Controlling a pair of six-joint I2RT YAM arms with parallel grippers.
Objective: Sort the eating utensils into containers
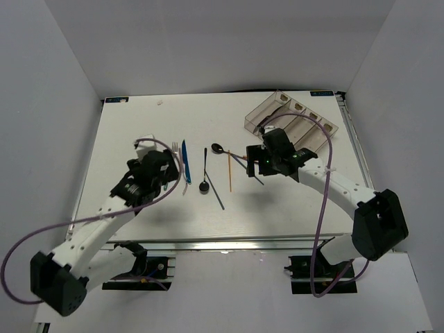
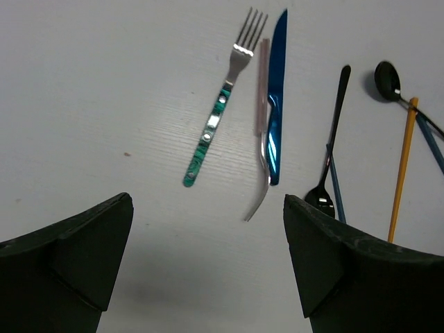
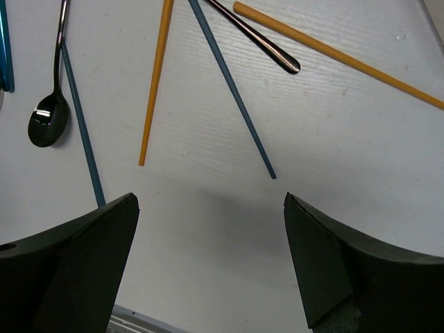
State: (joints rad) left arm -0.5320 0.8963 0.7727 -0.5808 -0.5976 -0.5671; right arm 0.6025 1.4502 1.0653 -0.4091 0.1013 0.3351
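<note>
The eating utensils lie loose mid-table. A teal-handled fork [image 2: 214, 121] lies next to a blue knife [image 2: 277, 104], with a slim silver piece [image 2: 262, 142] between them. Further right are a black spoon [image 2: 329, 163], a second spoon [image 2: 387, 79] and an orange chopstick [image 2: 402, 166]. My left gripper [image 2: 208, 239] hangs open just short of the fork, holding nothing. My right gripper [image 3: 208, 239] is open and empty too, near an orange chopstick [image 3: 155, 80], a blue-grey chopstick [image 3: 232, 90] and a spoon [image 3: 48, 122]. The containers [image 1: 291, 114] stand at the back right.
Another orange chopstick [image 3: 340, 55] and a dark spoon handle [image 3: 257, 38] cross ahead of the right gripper. The table's front edge [image 3: 132, 319] shows just below it. Grey walls close in the table [image 1: 132, 139] on three sides.
</note>
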